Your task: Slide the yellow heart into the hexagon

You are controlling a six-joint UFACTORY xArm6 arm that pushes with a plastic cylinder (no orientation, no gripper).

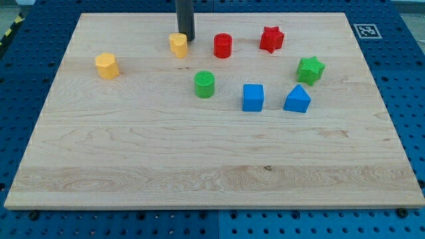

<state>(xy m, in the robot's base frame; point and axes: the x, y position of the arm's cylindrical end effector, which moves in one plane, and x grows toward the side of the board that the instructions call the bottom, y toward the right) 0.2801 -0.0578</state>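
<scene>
The yellow heart (178, 44) lies near the top of the wooden board (133, 153), left of centre. The yellow hexagon (107, 66) lies further toward the view's left and a little lower, well apart from the heart. My tip (187, 40) stands right against the heart's upper right side, between the heart and the red cylinder (223, 46). The dark rod rises from the tip and leaves the view at the top.
A red star (271, 38) lies at the top right and a green star (310, 69) below it. A green cylinder (205, 84), a blue cube (253, 97) and a blue wedge-shaped block (297, 99) lie mid-board. A blue pegboard surrounds the board.
</scene>
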